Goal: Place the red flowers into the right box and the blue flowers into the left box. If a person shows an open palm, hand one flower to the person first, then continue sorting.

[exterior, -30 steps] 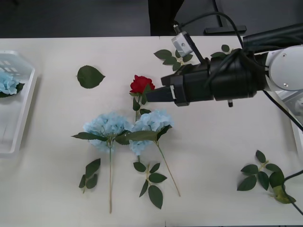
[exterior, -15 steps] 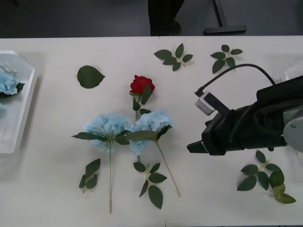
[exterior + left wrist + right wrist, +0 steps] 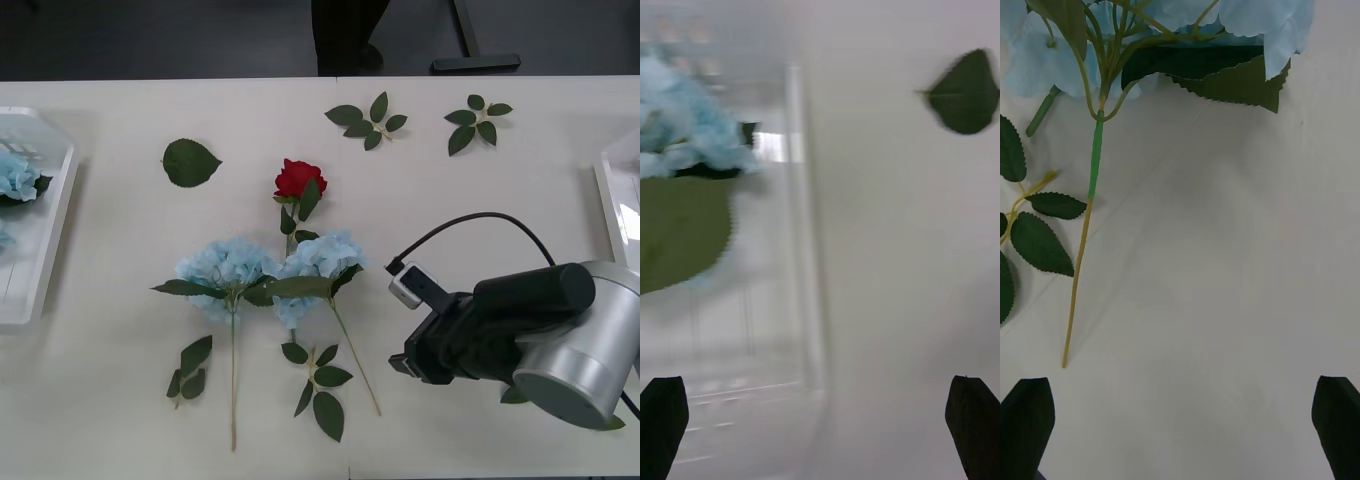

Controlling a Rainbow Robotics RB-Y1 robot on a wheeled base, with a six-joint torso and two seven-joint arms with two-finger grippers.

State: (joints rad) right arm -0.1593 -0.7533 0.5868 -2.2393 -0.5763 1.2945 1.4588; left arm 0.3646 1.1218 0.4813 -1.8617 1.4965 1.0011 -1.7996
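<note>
Right gripper (image 3: 1180, 427): my fingers spread wide, holding nothing; low over the table, just beside the nearer blue flower's stem (image 3: 1081, 247)
Left gripper (image 3: 816, 427): also open, empty; over the left box rim (image 3: 806, 225)
Blue flowers: two on the table mid-scene (image 3: 225, 268), heads touching; two already in the left box (image 3: 15, 175)
Rose (image 3: 297, 178): beyond the blue pair, stem running under them
Right box (image 3: 622, 200): sliver at the table's right edge
Grip plan: I'd judge the stem is the target; centre it between my fingers, clear of the loose sprig (image 3: 318, 385) alongside; close on bare stem, not leaves
Surface: pale matte tabletop; loose leaves scattered
Room: dark floor beyond the far edge
</note>
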